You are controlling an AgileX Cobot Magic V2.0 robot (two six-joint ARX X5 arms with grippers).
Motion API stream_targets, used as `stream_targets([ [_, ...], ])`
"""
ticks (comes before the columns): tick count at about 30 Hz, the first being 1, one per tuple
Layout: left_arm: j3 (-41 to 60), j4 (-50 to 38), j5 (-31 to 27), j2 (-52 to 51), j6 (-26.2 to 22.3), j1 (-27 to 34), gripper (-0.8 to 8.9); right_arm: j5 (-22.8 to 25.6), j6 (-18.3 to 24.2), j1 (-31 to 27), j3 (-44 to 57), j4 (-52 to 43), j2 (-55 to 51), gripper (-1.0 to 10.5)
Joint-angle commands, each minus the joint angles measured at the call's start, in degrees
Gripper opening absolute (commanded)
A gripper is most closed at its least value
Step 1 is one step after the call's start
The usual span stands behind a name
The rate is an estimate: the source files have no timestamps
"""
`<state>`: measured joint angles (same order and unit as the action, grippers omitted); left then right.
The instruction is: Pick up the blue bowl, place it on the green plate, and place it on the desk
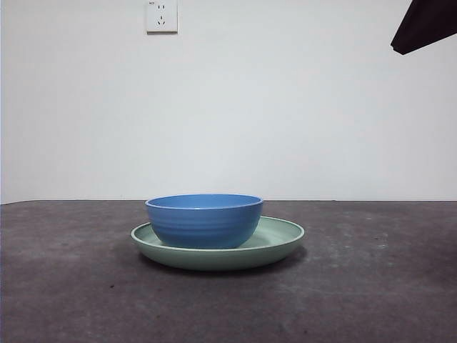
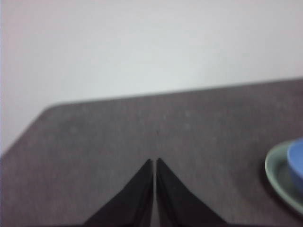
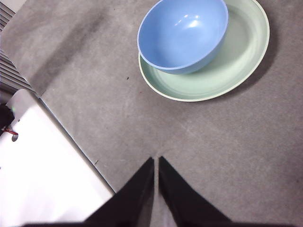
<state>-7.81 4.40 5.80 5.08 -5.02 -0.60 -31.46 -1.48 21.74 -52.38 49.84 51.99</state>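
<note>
blue bowl (image 1: 204,220) is already sat on green plate (image 1: 275,243); desk (image 1: 371,286) placement is done, both grippers (image 3: 156,161) closed, nothing held.

Left claw (image 2: 155,163): two matte black jaws, each tapering to a point. Right claw (image 3: 155,161): identical black tapered pair. No markings, screws or cables visible on either.

Dark grey-brown matte worktop (image 1: 371,286), rough and faintly mottled. Directly on it, near the middle: pale green plate (image 1: 282,239), wide, shallow, glossy, flat on the surface. Standing upright in the plate, off-centre toward one rim: blue bowl (image 1: 204,220).
</note>
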Motion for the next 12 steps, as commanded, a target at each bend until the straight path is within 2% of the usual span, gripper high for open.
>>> stream_targets([
  [1,1.7,0.48,-0.31,-1.75,0.09,0.07,0.1,-0.09,0.66,0.26,-0.92,-0.59,0.37,0.1],
  [12,5.7,3.26,-0.48,-4.92,0.11,0.07,0.1,-0.09,0.66,0.26,-0.92,-0.59,0.37,0.1],
])
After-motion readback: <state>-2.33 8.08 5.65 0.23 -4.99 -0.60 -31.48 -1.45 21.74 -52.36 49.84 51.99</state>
